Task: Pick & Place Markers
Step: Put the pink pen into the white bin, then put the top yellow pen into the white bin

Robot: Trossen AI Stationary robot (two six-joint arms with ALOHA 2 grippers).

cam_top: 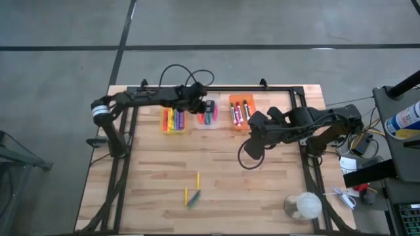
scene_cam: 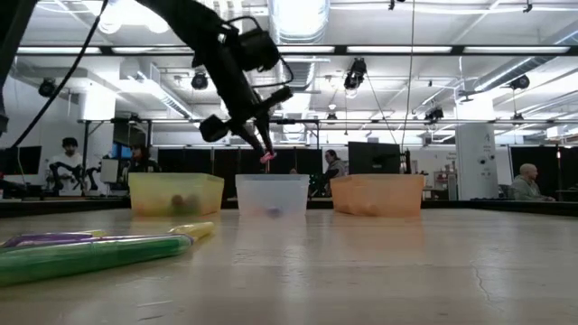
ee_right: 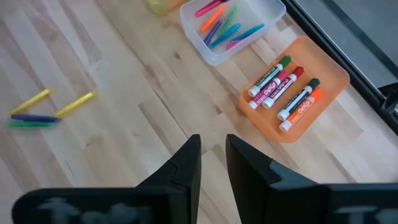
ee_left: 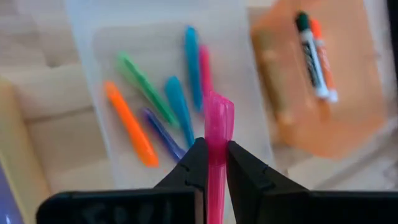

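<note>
Nearest markers: a green marker (scene_cam: 86, 255) and a purple marker (scene_cam: 50, 239) are lying side by side at the near edge of the wooden bench (cam_top: 157, 174), with a yellow marker (scene_cam: 194, 231) just beside them; a second yellow marker (cam_top: 197, 179) is resting a little apart. These loose ones are waiting to be sorted.

Held marker: a translucent pink marker (ee_left: 217, 134) is being pinched between the fingers of the left end effector (ee_left: 211, 163), roughly level, so that it can drop lengthwise into a bin.

Left end effector: it is grasping the pink marker and hovering directly above the clear plastic bin (ee_left: 81, 37), clear of its rim in the low view.

Clear bin contents: orange, green, blue, purple and pink markers are already lying inside, suggesting this is where the bright solid-coloured pens are being collected.

Neighbouring bins: a yellow plastic bin (cam_top: 174, 130) to one side is holding several markers lying close together; an orange plastic bin (ee_right: 333, 78) on the other side is holding white-bodied markers (ee_right: 281, 84) with coloured caps, laid in parallel.

Right end effector (ee_right: 211, 155): it is hanging over bare bench near the orange bin, its fingers slightly parted and grasping nothing.

Step in hand: likely the release of the pink marker into the clear bin.
</note>
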